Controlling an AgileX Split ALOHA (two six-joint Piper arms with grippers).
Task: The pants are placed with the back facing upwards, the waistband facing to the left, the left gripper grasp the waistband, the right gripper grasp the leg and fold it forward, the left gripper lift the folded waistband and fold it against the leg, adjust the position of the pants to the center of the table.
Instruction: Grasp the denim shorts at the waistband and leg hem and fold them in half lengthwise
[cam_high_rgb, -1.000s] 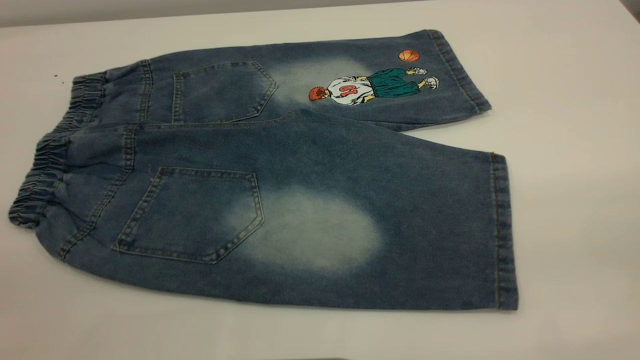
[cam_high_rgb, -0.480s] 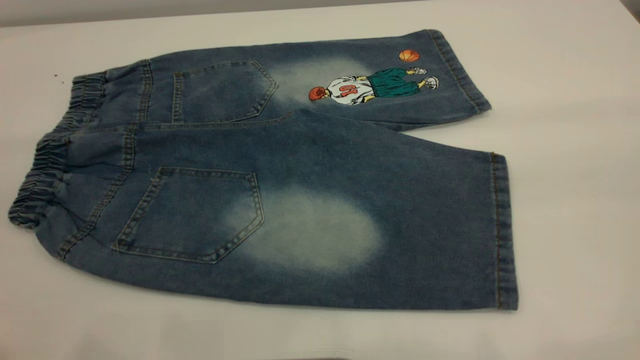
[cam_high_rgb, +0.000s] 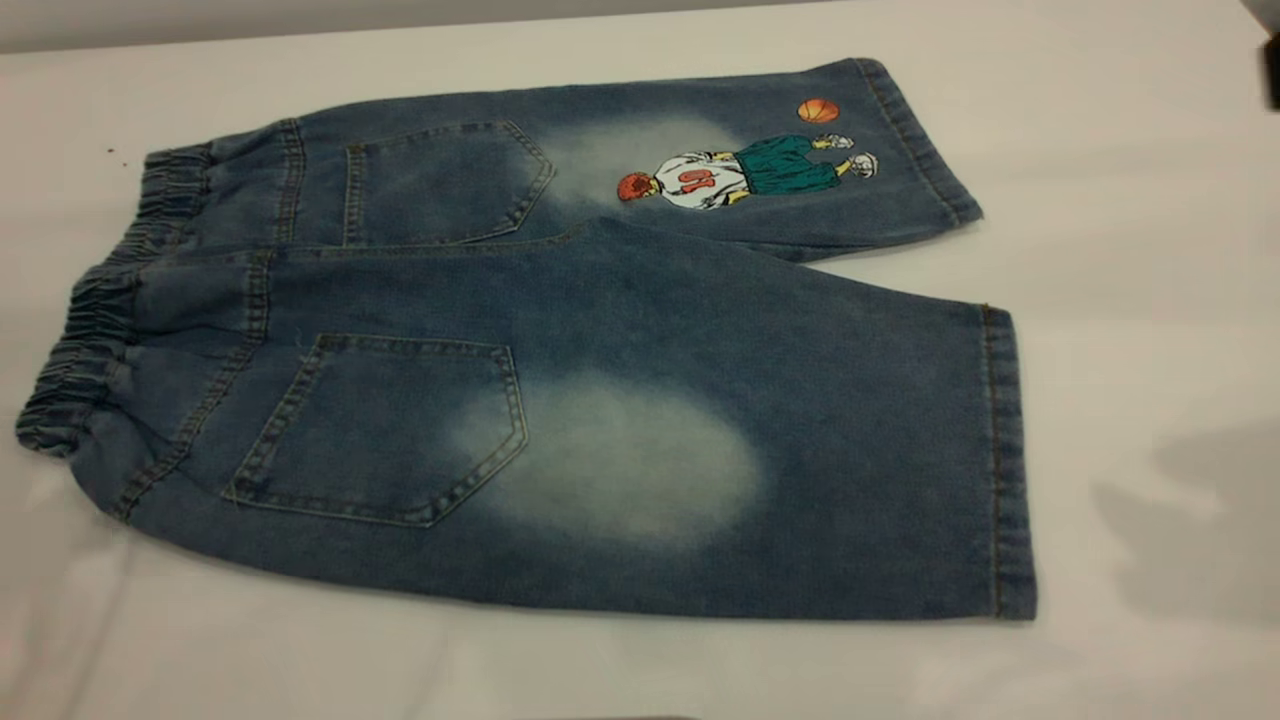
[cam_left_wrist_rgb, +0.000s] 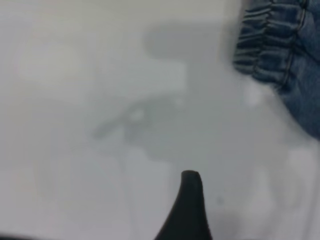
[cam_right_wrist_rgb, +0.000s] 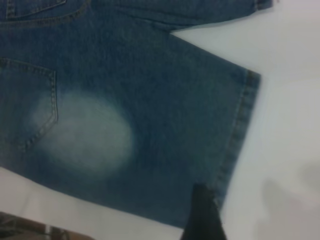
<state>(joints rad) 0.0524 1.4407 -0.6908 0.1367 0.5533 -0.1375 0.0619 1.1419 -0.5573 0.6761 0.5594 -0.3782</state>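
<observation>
The pants (cam_high_rgb: 560, 330) lie flat on the table (cam_high_rgb: 1130, 330), back pockets up. The gathered waistband (cam_high_rgb: 95, 310) is at the left and both hems are at the right. The leg (cam_high_rgb: 800, 450) with the whitish oval is nearest the front edge, and the printed leg lies behind it. My left gripper (cam_left_wrist_rgb: 245, 212) hovers over bare table near the waistband (cam_left_wrist_rgb: 270, 45); one dark finger (cam_left_wrist_rgb: 190, 210) shows with nothing beside it, so it is open. My right gripper (cam_right_wrist_rgb: 235, 215) is open above the leg's hem (cam_right_wrist_rgb: 235, 145), its one visible finger (cam_right_wrist_rgb: 202, 215) over that hem's front corner.
A dark piece of the rig (cam_high_rgb: 1272, 70) pokes in at the exterior view's upper right edge. Soft arm shadows fall on the table to the right of the hems (cam_high_rgb: 1190, 520) and at the front left (cam_high_rgb: 60, 560). Bare tabletop surrounds the pants.
The pants have not moved. A dark piece has come in at the upper right edge, and shadows have appeared on the table at the right and front left.
</observation>
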